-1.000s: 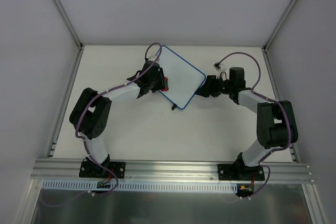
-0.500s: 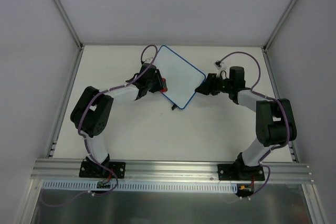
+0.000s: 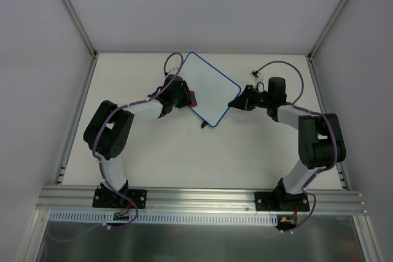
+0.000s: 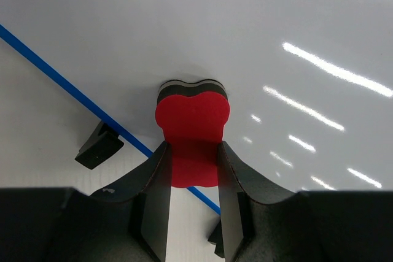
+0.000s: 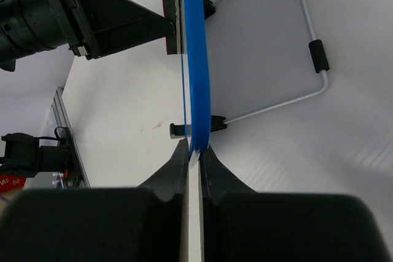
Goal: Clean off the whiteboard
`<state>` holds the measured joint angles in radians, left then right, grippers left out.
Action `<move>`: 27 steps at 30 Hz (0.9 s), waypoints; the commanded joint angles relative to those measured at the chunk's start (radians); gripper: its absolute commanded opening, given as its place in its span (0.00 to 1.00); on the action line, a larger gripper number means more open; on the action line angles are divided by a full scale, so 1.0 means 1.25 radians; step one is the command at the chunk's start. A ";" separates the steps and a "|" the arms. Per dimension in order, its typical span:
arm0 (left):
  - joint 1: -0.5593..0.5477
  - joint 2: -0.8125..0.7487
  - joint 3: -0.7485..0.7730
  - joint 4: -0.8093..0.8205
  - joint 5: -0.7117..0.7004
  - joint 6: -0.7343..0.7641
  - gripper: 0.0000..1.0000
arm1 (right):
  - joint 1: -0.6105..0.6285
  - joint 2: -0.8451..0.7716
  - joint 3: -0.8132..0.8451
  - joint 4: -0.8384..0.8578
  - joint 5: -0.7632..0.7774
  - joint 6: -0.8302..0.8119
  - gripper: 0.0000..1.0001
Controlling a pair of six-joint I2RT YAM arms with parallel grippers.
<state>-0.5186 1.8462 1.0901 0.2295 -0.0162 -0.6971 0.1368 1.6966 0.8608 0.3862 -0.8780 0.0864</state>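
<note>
The whiteboard [image 3: 210, 89], blue-framed and blank, stands tilted near the back middle of the table; in the left wrist view its glossy face [image 4: 276, 41] shows no writing. My left gripper [image 3: 183, 98] [image 4: 193, 148] is shut on a red eraser [image 3: 192, 97] [image 4: 191, 127] whose far end rests against the board's face, just inside the blue frame [image 4: 61, 81]. At the board's right corner my right gripper [image 3: 236, 104] [image 5: 194, 150] is shut on the blue edge [image 5: 196, 47], seen edge-on. Past that edge, the right wrist view also catches the eraser [image 5: 169, 16].
One small black foot [image 3: 203, 126] [image 4: 98, 145] pokes out at the board's lower edge. A wire stand [image 5: 310, 41] is folded out behind the board. Grey walls and metal rails [image 3: 80, 108] close in the white table on three sides.
The right gripper has closed onto the board's right corner. The left gripper with the eraser and the board itself have barely shifted.
</note>
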 commanded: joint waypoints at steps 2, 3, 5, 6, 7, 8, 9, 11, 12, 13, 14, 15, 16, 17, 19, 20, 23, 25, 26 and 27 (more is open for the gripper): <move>-0.042 0.039 -0.012 0.040 0.030 -0.046 0.00 | 0.008 0.020 0.012 0.032 0.016 -0.032 0.00; -0.051 0.044 -0.009 0.041 0.031 -0.050 0.00 | 0.010 0.020 0.010 0.033 0.014 -0.032 0.00; -0.065 0.050 -0.001 0.042 0.031 -0.057 0.00 | 0.012 0.021 0.008 0.031 0.015 -0.034 0.00; -0.075 0.057 0.003 0.042 0.033 -0.061 0.00 | 0.012 0.023 0.008 0.032 0.014 -0.034 0.00; -0.078 0.061 0.007 0.042 0.035 -0.064 0.00 | 0.013 0.023 0.008 0.031 0.014 -0.034 0.00; -0.081 0.063 0.011 0.042 0.036 -0.068 0.00 | 0.013 0.025 0.008 0.031 0.014 -0.034 0.00; -0.082 0.063 0.009 0.042 0.036 -0.075 0.00 | 0.013 0.025 0.007 0.031 0.013 -0.035 0.00; -0.076 0.057 -0.001 0.042 0.027 -0.080 0.00 | 0.013 0.023 0.006 0.031 0.013 -0.035 0.00; -0.069 0.052 -0.007 0.042 0.028 -0.082 0.00 | 0.013 0.022 0.006 0.031 0.013 -0.037 0.00; -0.047 0.049 -0.013 0.042 0.031 -0.090 0.00 | 0.013 0.022 0.005 0.031 0.010 -0.036 0.00; -0.033 0.046 -0.026 0.042 0.035 -0.094 0.00 | 0.013 0.022 0.004 0.031 0.010 -0.038 0.00; -0.020 0.042 -0.033 0.042 0.036 -0.096 0.00 | 0.012 0.021 0.003 0.030 0.008 -0.038 0.00; -0.009 0.033 -0.039 0.042 0.035 -0.089 0.00 | 0.012 0.021 0.002 0.031 0.007 -0.041 0.00; 0.010 0.028 -0.045 0.041 0.027 -0.082 0.00 | 0.013 0.022 0.001 0.030 0.007 -0.040 0.00; 0.025 0.014 -0.045 0.032 0.024 -0.068 0.00 | 0.013 0.021 0.001 0.031 0.004 -0.042 0.00; 0.038 0.013 -0.039 0.025 0.028 -0.067 0.00 | 0.012 0.021 0.000 0.030 0.004 -0.041 0.00; 0.054 0.009 -0.039 0.020 0.026 -0.066 0.00 | 0.012 0.022 0.001 0.030 0.003 -0.042 0.00; 0.060 0.013 -0.036 0.020 0.030 -0.073 0.00 | 0.013 0.022 0.000 0.030 0.002 -0.042 0.00; 0.060 0.014 -0.030 0.020 0.035 -0.072 0.00 | 0.012 0.021 0.001 0.030 0.002 -0.042 0.00; 0.058 0.021 -0.027 0.020 0.053 -0.074 0.00 | 0.013 0.021 0.000 0.030 0.002 -0.042 0.00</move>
<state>-0.4492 1.8492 1.0580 0.2646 0.0269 -0.7776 0.1406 1.7035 0.8608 0.4004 -0.8955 0.1081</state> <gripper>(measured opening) 0.301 0.053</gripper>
